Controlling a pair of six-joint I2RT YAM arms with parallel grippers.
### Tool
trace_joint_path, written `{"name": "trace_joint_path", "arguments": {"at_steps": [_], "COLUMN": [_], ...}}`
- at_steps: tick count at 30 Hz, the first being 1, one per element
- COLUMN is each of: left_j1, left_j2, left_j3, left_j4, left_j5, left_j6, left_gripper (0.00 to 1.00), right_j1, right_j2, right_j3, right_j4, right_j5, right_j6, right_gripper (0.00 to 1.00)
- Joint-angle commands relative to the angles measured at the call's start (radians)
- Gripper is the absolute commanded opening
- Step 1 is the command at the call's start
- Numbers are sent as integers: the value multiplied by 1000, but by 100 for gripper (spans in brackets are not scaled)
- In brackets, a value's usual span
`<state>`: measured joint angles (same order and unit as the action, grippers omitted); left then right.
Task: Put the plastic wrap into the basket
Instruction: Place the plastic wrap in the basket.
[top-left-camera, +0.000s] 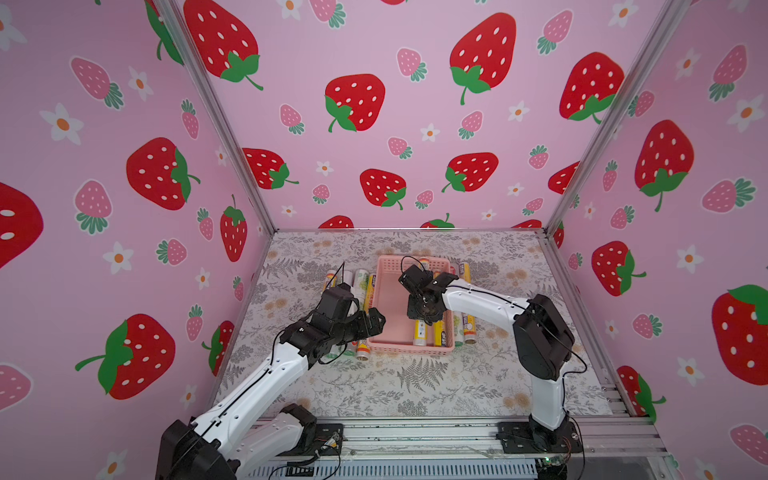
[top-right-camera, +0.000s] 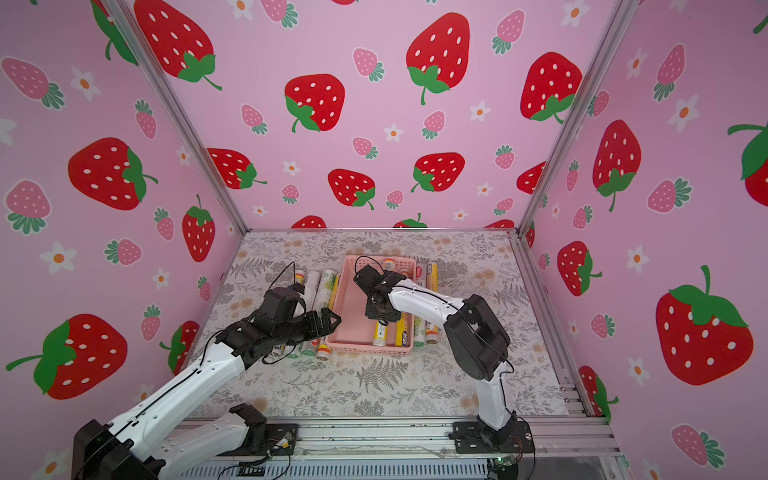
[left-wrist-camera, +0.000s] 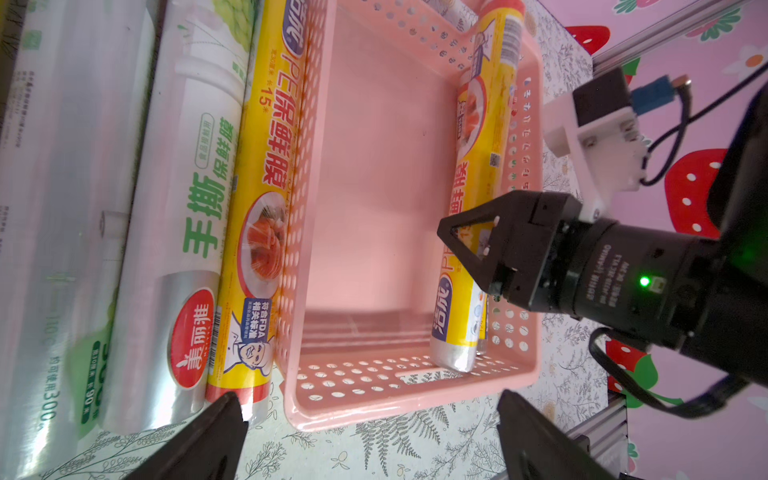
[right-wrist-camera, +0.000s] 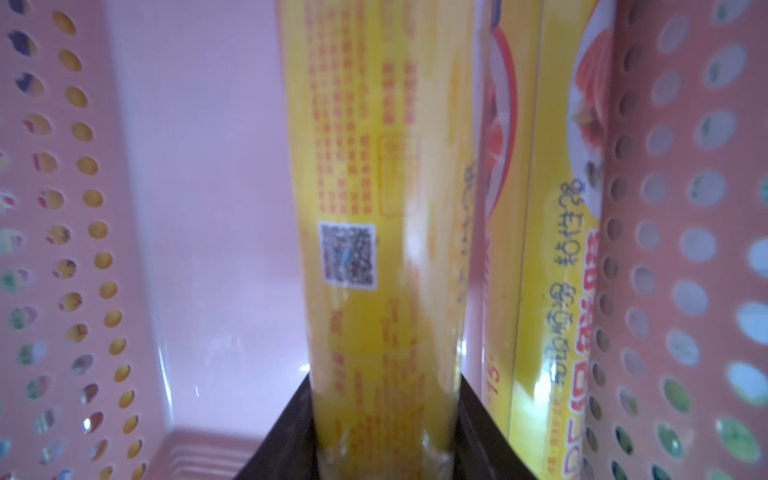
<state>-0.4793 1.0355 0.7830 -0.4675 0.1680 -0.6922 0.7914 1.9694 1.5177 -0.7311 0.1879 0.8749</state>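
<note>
Pinching yellow wrap roll (right-wrist-camera: 374, 174) in basket (right-wrist-camera: 208, 208), R claw (right-wrist-camera: 385, 386)

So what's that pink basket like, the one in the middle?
The basket is a shallow pink plastic rectangle with hole-dotted walls, sitting flat on the flowery table. Two yellow rolls lie along one long side inside; the right gripper is shut on one. More rolls lie against it outside.

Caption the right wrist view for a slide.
Right gripper shut on a yellow plastic wrap roll inside the pink basket, beside another yellow roll.
</note>
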Motion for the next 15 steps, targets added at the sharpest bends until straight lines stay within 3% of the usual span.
{"name": "trace_joint_path", "arguments": {"at_steps": [1, 8, 15], "left_j1": [4, 4, 4], "left_j2": [7, 27, 33], "left_j3": [15, 13, 9], "left_j4": [25, 32, 29], "left_j5": [9, 11, 6], "left_j6": [20, 26, 26], "left_gripper": [100, 100, 100], "right_j1": [8, 8, 6], "right_j2": [-40, 20, 65], "right_j3": [-16, 11, 41], "right_j4": [-33, -34, -48], "right_j5": [19, 36, 87], "right_j6": [21, 11, 10], "right_gripper": [27, 29, 43]}}
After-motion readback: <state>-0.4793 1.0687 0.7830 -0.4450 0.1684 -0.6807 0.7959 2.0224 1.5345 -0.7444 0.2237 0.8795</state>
